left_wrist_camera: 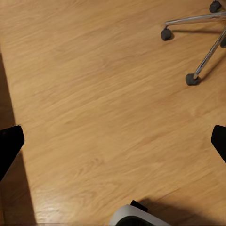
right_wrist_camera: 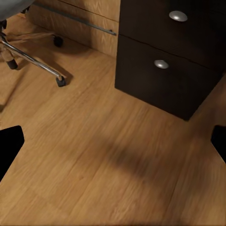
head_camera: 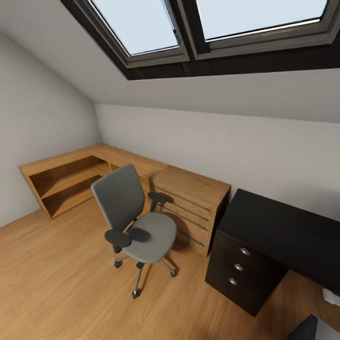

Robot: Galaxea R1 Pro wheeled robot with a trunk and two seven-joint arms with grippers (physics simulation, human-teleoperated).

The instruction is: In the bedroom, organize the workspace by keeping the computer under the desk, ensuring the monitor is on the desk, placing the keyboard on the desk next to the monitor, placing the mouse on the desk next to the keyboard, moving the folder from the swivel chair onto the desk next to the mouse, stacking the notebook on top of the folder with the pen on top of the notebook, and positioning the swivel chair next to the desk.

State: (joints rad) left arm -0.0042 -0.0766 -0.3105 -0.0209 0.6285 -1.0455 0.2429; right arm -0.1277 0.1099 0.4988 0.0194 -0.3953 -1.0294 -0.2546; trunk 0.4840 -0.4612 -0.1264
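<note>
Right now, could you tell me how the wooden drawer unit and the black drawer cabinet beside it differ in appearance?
The wooden drawer unit is light wood with long horizontal bar handles; the black drawer cabinet is glossy black with small round silver knobs. The wooden unit stands next to the swivel chair, while the black cabinet is farther from it. Both stand on the wood floor by the wall.

No legible text, label, brand, number or sign on any surface.

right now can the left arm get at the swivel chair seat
Probably not yet. The left gripper hangs open over bare wood floor, and the swivel chair stands apart ahead; nothing blocks the way, so rolling closer should do.
</note>
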